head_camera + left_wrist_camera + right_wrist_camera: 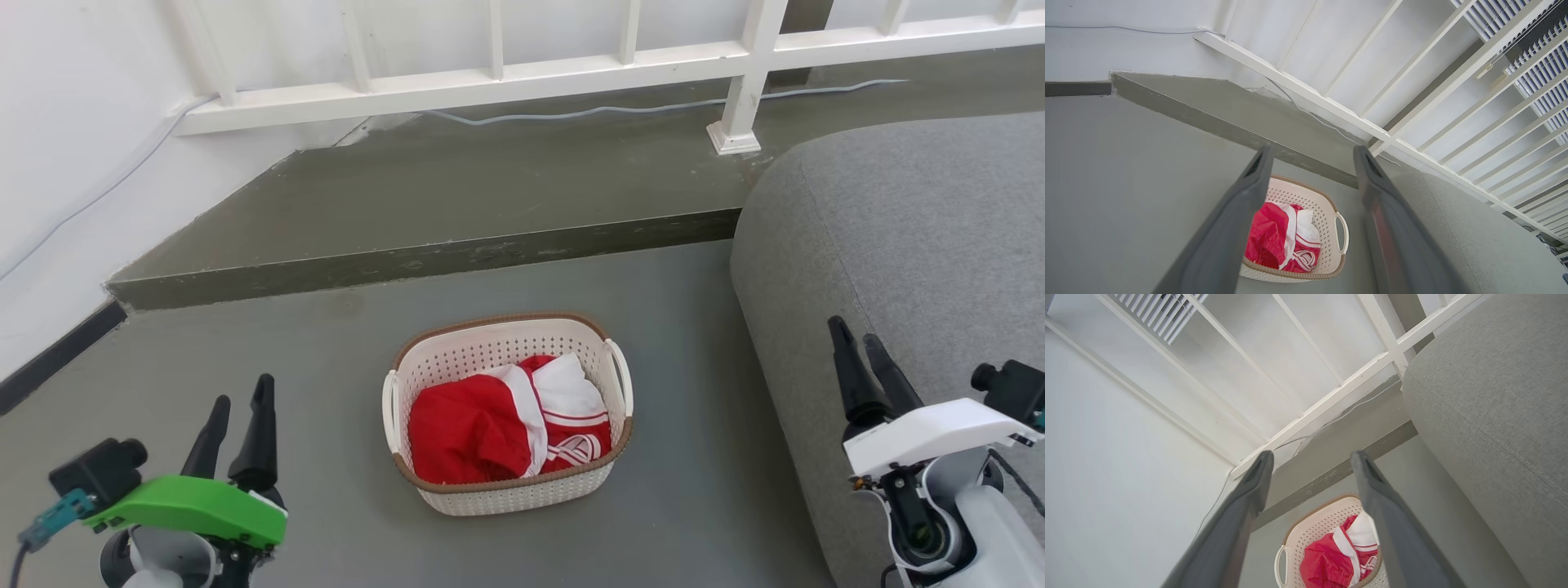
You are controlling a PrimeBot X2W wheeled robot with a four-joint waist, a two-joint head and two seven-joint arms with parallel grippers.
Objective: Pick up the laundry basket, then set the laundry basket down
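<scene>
Laundry basket (500, 496) sits at my twelve o'clock, clothes (465, 433) hiding its bottom; left gripper (240, 390) at seven and right gripper (852, 330) at four gape empty.

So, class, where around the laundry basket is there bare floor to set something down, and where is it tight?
Broad bare floor lies left of the laundry basket, toward the wall skirting. A bare strip runs between basket and step, whose top is free up to the cable. Tightest: the gap between basket and grey upholstered seat.
</scene>
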